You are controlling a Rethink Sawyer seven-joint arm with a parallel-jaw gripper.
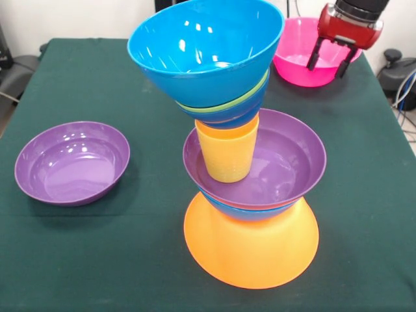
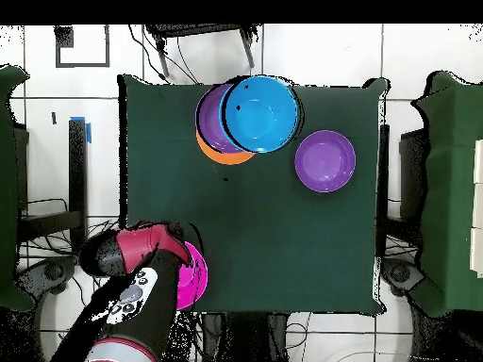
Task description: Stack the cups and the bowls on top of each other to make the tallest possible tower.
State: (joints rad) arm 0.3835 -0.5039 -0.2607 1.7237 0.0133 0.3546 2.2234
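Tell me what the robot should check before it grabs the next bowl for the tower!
1. Gripper empty and open: ok, nothing is between its fingers.
2. Gripper above the pink bowl: ok, it hangs over the bowl's rim.
3. Pink bowl free to lift: ok, it sits alone at the table's corner, nothing inside.
4. Tower steady: not ok, the top blue bowl tilts to one side on the yellow cup.
5. Room on top for a big bowl: cannot tell; the tilted top looks risky.
6. Spare purple bowl out of the way: ok, it sits apart from the tower.
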